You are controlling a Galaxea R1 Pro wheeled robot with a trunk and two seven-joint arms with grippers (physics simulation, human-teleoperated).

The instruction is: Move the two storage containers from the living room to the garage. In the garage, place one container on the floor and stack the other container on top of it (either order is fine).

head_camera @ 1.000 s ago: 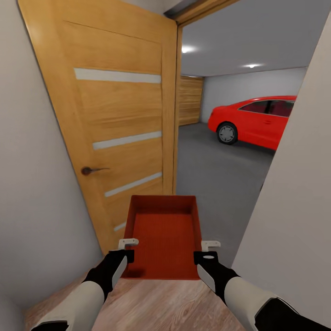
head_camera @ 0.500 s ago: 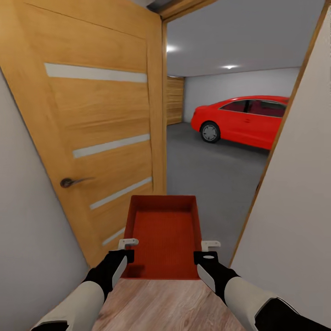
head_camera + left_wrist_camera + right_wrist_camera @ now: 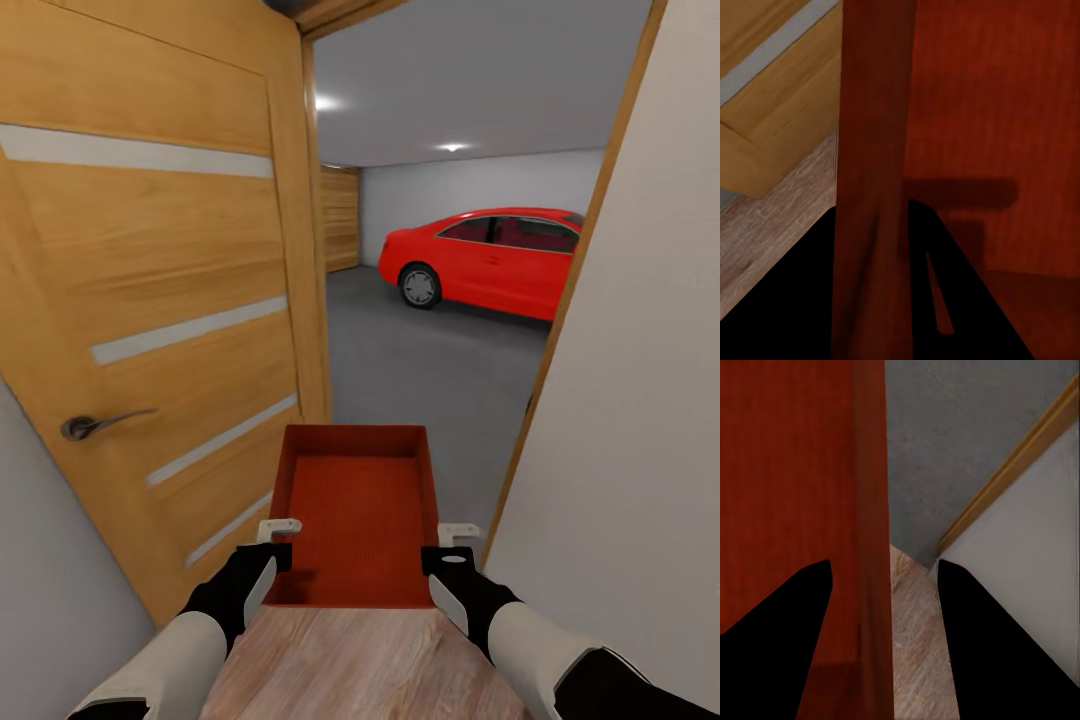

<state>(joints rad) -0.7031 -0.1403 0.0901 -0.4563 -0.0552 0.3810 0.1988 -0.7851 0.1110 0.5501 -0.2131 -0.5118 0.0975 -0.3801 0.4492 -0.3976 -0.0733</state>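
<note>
- While the robot stands at the open door (image 3: 160,300), the storage container (image 3: 355,510) hangs level between both arms, its long axis pointing ahead into the garage (image 3: 440,360).
- Left gripper (image 3: 272,545) pinches the left wall; right gripper (image 3: 450,548) pinches the right wall.
- Concrete floor (image 3: 420,380) lies straight ahead, past the doorway; neither arm is nearer.

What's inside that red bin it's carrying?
Nothing that can be seen: the storage container shows only its bare ribbed bottom. Both grippers, left and right, clamp its side walls. Whatever lies beneath it is hidden.
</note>
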